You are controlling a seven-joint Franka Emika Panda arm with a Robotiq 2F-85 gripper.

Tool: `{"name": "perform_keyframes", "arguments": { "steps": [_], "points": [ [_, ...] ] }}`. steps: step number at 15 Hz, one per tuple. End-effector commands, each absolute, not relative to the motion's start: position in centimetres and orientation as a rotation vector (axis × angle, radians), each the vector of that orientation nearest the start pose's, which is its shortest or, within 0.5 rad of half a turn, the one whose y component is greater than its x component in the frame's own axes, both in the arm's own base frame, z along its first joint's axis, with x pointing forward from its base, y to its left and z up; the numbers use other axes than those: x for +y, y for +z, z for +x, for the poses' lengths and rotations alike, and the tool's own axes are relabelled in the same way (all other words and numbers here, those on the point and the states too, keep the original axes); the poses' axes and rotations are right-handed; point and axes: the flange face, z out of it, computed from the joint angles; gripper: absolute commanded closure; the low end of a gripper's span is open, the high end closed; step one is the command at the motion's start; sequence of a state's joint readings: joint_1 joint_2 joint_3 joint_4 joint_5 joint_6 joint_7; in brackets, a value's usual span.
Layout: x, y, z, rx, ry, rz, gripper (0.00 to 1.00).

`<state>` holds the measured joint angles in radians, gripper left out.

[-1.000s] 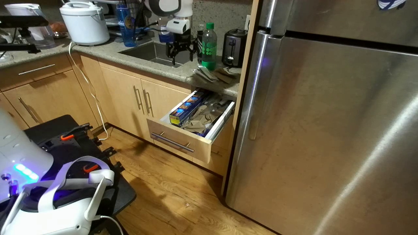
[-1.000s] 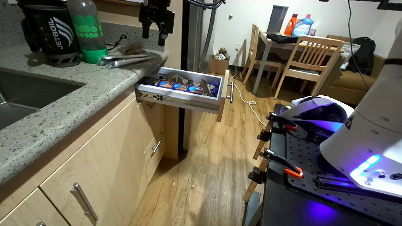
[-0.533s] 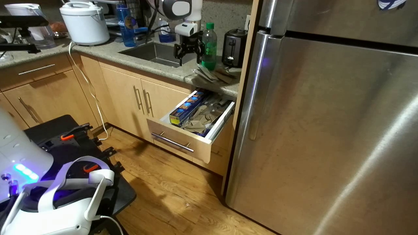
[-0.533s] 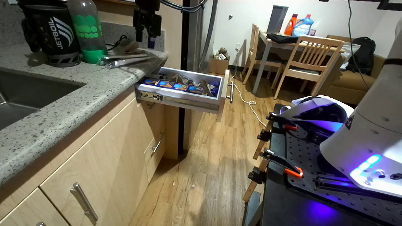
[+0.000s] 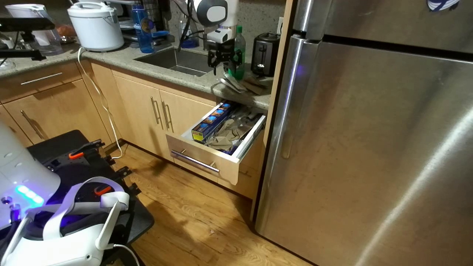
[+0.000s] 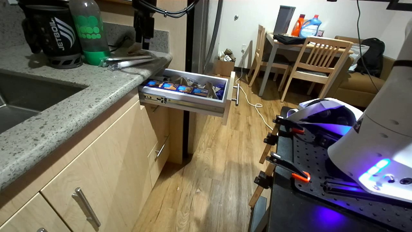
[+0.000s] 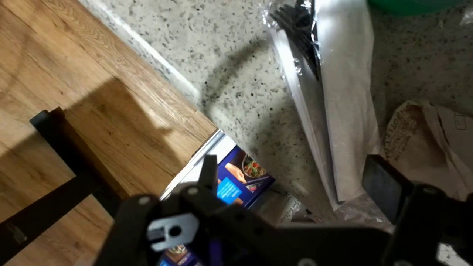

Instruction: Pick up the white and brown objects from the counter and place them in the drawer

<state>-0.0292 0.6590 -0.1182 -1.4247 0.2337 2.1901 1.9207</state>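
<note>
My gripper (image 5: pixel 226 69) is open and empty above the counter (image 5: pixel 173 78), near its end by the fridge. In the wrist view the jaws stand wide apart, and the gripper (image 7: pixel 293 166) is over the white objects. These are long white packets in clear plastic (image 7: pixel 347 92), with dark pieces at one end; they also show in an exterior view (image 6: pixel 132 61). A brown paper object (image 7: pixel 417 144) lies beside them, partly behind one finger; it shows in an exterior view (image 5: pixel 255 85). The drawer (image 5: pixel 203 159) is pulled open below, holding a blue box (image 5: pixel 210 122) and brown paper (image 5: pixel 229 135).
A green-labelled bottle (image 6: pixel 91 35) and a black Jetboil cup (image 6: pixel 58 35) stand close to the packets. A toaster (image 5: pixel 264 55) stands behind the brown paper. The sink (image 5: pixel 177 61) is beside them, and the fridge (image 5: pixel 369 147) borders the counter end.
My gripper has moved along the counter from over the sink toward the packets and a little lower. It stays open. The packets, brown paper and drawer have not moved.
</note>
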Motion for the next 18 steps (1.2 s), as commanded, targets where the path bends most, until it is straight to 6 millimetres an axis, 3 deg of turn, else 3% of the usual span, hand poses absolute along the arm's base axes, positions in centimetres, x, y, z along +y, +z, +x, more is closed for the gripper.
{"name": "perform_keyframes", "arguments": {
  "steps": [1,8,18],
  "points": [
    [-8.7,31.5,74.3,2.685,0.024,-1.334,0.0],
    [-10.1,28.7,75.2,2.677,0.005,-1.345,0.0],
    [-11.1,28.5,76.9,2.653,-0.032,-1.359,0.0]
  ]
}}
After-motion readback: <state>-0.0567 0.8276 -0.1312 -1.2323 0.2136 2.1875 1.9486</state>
